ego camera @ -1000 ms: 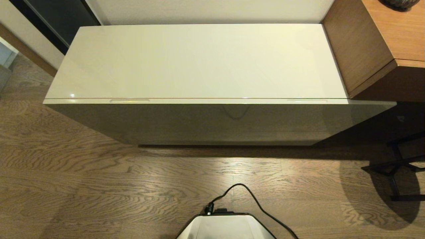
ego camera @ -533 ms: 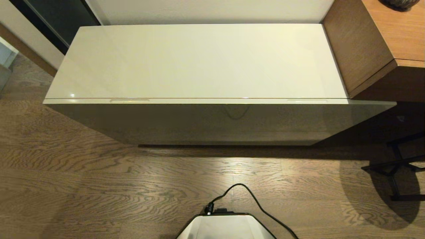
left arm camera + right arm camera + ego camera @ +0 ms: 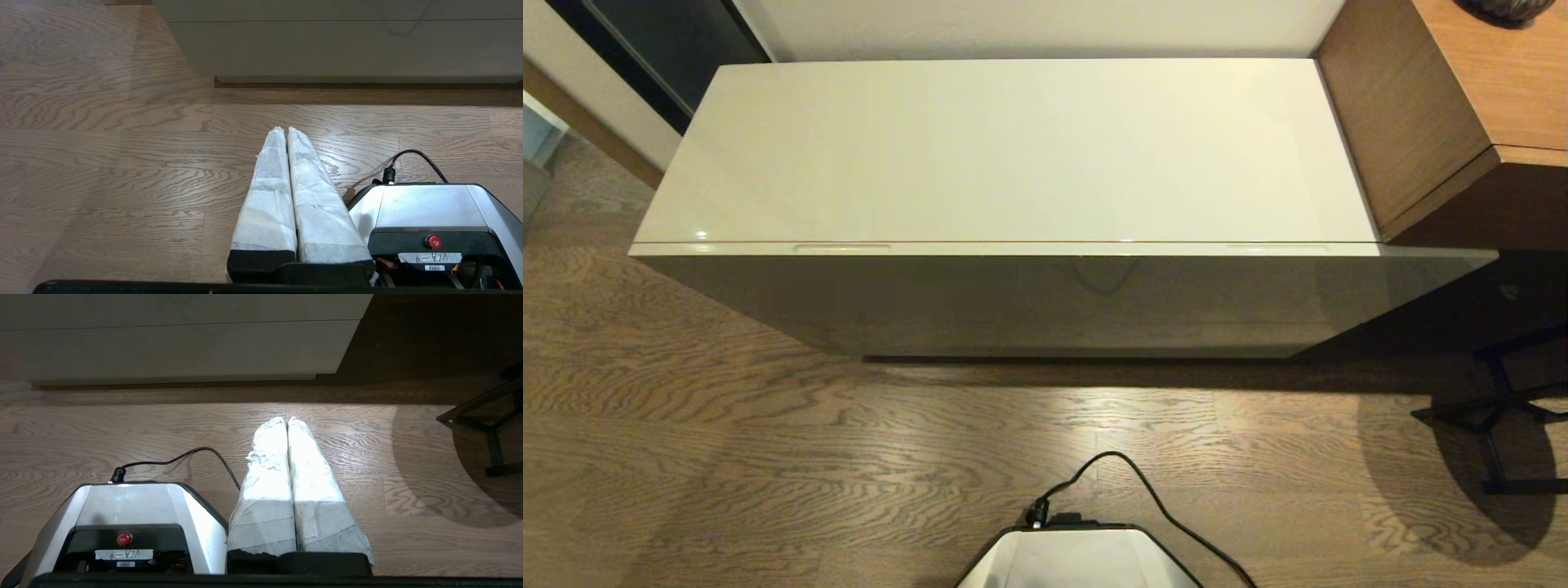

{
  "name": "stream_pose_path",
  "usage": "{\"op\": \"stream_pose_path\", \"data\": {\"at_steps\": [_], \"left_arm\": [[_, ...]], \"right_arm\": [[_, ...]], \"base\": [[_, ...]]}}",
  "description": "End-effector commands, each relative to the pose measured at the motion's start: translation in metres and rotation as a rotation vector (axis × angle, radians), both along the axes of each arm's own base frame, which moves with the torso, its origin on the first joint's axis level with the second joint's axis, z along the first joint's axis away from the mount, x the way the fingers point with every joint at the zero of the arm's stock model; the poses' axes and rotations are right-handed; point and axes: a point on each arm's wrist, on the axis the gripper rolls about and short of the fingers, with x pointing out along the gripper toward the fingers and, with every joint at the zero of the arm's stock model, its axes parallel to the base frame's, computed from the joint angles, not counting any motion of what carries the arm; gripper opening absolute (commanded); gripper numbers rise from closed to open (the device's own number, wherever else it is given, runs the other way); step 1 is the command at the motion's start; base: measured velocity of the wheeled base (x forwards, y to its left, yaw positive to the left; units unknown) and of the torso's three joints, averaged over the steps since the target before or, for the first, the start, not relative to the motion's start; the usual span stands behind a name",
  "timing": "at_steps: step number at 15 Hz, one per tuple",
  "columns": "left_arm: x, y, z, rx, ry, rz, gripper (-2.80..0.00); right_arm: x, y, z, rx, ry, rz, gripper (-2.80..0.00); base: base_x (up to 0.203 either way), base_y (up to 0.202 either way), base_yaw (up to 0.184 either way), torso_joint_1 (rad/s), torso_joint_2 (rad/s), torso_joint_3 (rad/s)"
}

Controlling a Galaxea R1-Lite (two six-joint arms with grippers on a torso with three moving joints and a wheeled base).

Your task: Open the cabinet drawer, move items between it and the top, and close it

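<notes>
The cabinet drawer [image 3: 1045, 249] is pushed in flush, its two long recesses showing along the front edge under the top [image 3: 1013, 147], which is bare. The slippers bag and the brown-patterned packet are out of view. Neither gripper shows in the head view. In the left wrist view my left gripper [image 3: 285, 129] hangs low over the wood floor beside my base, its white-wrapped fingers [image 3: 269, 188] pressed together, holding nothing. My right gripper [image 3: 287, 419] hangs the same way on the other side, shut and empty, facing the cabinet's front [image 3: 179, 347].
A brown wood-grain desk [image 3: 1462, 106] butts against the cabinet's right end. A black metal stand [image 3: 1494, 416] sits on the floor at the right. My white base [image 3: 1078, 559] with a black cable [image 3: 1152, 494] is at the near centre. A dark doorway [image 3: 662, 49] lies at the far left.
</notes>
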Motion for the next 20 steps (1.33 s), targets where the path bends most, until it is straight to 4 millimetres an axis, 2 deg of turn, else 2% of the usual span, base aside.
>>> {"op": "stream_pose_path", "data": {"at_steps": [1, 20], "left_arm": [[0.0001, 0.0000, 0.0000, 0.000, 0.001, 0.001, -2.80], [0.0001, 0.0000, 0.0000, 0.000, 0.001, 0.001, -2.80]], "right_arm": [[-0.0011, 0.0000, -0.0008, 0.000, -0.014, 0.000, -2.80], [-0.0011, 0.0000, -0.0008, 0.000, -0.014, 0.000, -2.80]], "base": [[0.000, 0.000, 0.000, 0.000, 0.00, 0.000], [0.000, 0.000, 0.000, 0.000, 0.00, 0.000]]}}
